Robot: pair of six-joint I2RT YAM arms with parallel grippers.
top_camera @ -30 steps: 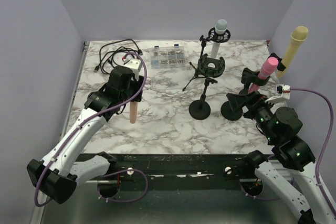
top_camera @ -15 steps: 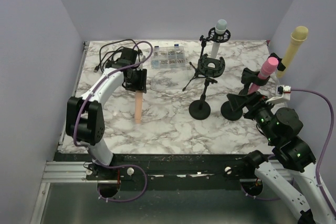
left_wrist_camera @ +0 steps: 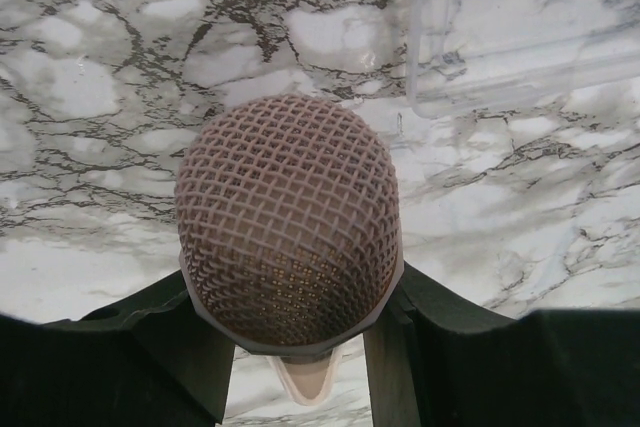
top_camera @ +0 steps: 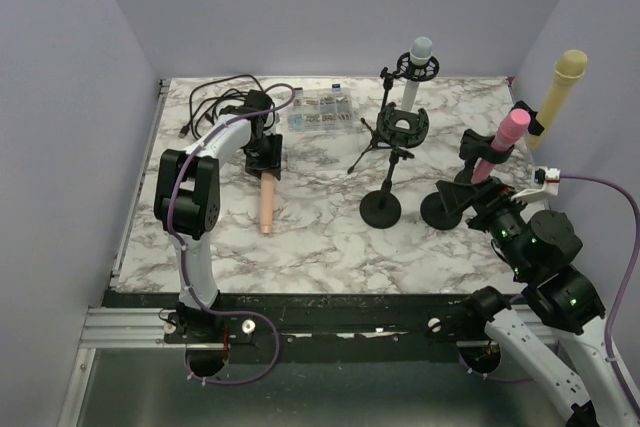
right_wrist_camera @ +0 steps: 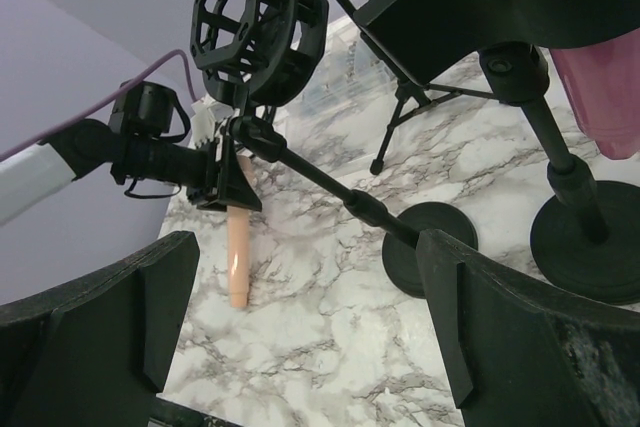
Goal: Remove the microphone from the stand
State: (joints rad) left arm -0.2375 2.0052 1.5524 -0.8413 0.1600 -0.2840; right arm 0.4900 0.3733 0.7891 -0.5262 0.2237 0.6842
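A peach microphone (top_camera: 266,202) with a mesh head (left_wrist_camera: 290,212) is held in my left gripper (top_camera: 265,159), left of the stands. Its handle points toward the near edge, low over the marble table (top_camera: 330,237); I cannot tell whether it touches. The jaws of my left gripper (left_wrist_camera: 300,292) are closed on the neck just below the head. The black stand with an empty shock mount (top_camera: 403,128) stands mid-table and also shows in the right wrist view (right_wrist_camera: 258,22). My right gripper (right_wrist_camera: 320,337) is open and empty, near the pink microphone's stand (top_camera: 447,205).
A pink microphone (top_camera: 503,140) sits in a stand at the right. A grey microphone (top_camera: 421,54) is on a tripod at the back. A yellow microphone (top_camera: 560,85) is by the right wall. A clear parts box (top_camera: 322,109) and black cables (top_camera: 215,102) lie at the back left.
My left arm has lowered the peach microphone, bringing it from a steeper slant to nearly lying, handle toward the near edge. The right arm has barely moved.
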